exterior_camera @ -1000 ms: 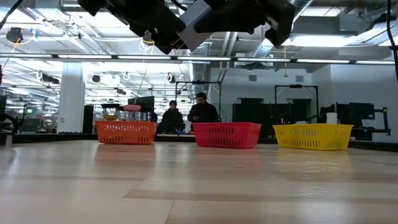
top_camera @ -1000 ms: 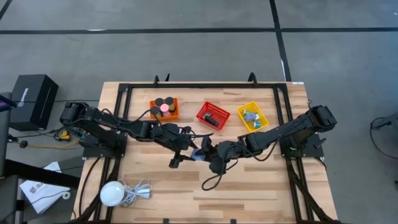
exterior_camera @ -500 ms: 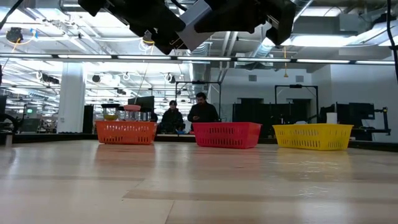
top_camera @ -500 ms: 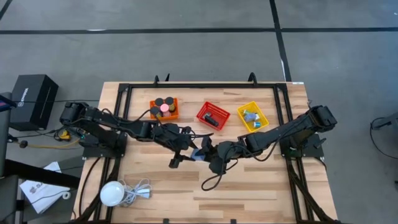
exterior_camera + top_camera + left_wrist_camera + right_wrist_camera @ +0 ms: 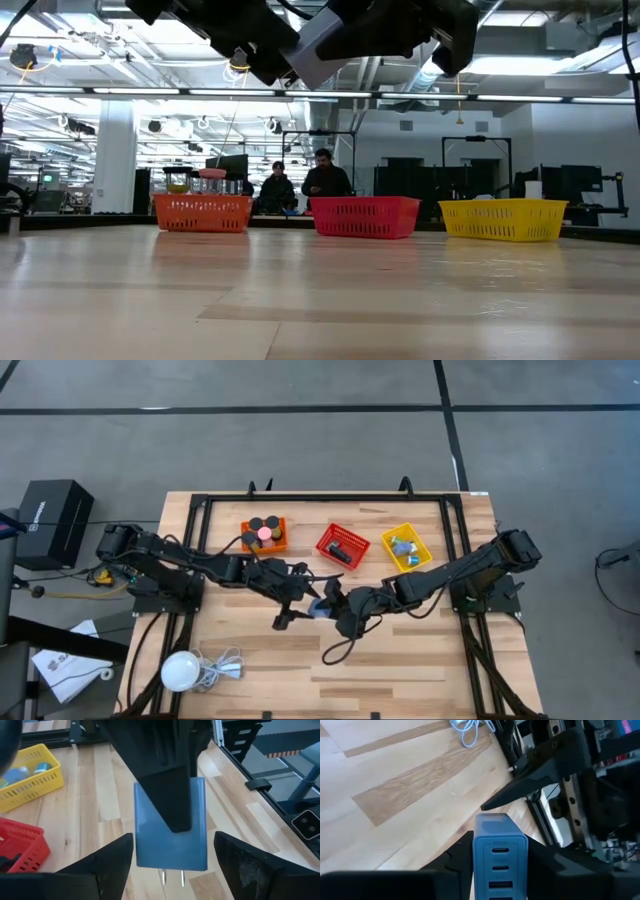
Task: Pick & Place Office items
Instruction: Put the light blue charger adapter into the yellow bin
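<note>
Above the table's middle, a light-blue USB wall charger (image 5: pixel 320 608) hangs in the air between the two grippers, well clear of the wood. The right wrist view shows its port face, a column of slots, with the right gripper (image 5: pixel 499 851) closed on the charger's two sides. The left wrist view shows the opposite end: two metal prongs project from the blue body, and a dark finger of the right gripper crosses its face. The left gripper (image 5: pixel 172 851) stands spread wide, one finger on each side of the charger, touching neither side.

The yellow basket (image 5: pixel 407 547) at the far edge already holds similar light-blue pieces. The red basket (image 5: pixel 343 546) holds flat black items, and the orange basket (image 5: pixel 265 533) holds black cylinders and a pink one.

Judged risks:
- If the right gripper releases before the left one closes, the charger drops to the table.
- If the left fingers close off-centre or onto the prongs, the smooth body can twist or slip out.
- With both arms this near, a misaligned approach can cause finger collision.
</note>
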You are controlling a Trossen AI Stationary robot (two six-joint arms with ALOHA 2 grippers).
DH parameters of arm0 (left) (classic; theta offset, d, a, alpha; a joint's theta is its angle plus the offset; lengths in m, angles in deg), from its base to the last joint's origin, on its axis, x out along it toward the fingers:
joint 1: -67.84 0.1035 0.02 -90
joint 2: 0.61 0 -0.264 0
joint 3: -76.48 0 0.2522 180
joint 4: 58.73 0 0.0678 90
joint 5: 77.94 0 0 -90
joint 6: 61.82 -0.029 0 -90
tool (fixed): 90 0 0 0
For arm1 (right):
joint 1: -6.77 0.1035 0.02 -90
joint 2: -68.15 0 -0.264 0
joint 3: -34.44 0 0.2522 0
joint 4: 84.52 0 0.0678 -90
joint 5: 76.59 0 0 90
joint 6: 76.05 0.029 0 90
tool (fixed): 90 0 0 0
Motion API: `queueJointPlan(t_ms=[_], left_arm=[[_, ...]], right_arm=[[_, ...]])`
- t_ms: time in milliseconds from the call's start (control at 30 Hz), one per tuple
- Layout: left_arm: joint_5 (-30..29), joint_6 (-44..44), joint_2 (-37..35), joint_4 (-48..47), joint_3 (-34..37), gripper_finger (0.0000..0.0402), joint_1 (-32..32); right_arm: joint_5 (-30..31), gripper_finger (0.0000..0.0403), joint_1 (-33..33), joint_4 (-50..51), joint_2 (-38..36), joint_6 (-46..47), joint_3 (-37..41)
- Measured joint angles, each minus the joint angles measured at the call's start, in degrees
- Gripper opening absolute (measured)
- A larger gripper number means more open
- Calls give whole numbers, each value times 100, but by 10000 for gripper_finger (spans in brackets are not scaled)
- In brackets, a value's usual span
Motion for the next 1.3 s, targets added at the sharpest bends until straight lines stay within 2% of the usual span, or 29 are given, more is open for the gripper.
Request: queueJointPlan(t_ms=[133, 333, 467, 600, 700, 1067, 1167, 1300], left_arm=[[-86, 3, 0, -7, 0, 281, 0], [-311, 18, 0, -11, 0, 281, 0], [-489, -5, 0, -11, 0, 281, 15], [-493, -13, 0, -11, 0, 281, 20], [-491, -16, 0, -11, 0, 281, 20], [-491, -19, 0, 12, 1, 281, 20], [-491, -18, 0, 32, 2, 281, 20], [-491, -18, 0, 45, 2, 281, 20]], right_arm=[[0, 111, 3, 297, 0, 397, 0], [122, 121, 116, 911, 0, 1259, 0], [910, 114, 250, 1476, -9, 1684, 0], [1786, 113, 357, 2346, -48, 2235, -2], [2222, 122, 367, 3206, -81, 2906, 0], [2385, 116, 65, 6783, -86, 6149, -2], [2381, 120, -30, 7452, -87, 6674, -2], [2415, 127, -255, 7935, -87, 6878, -2]])
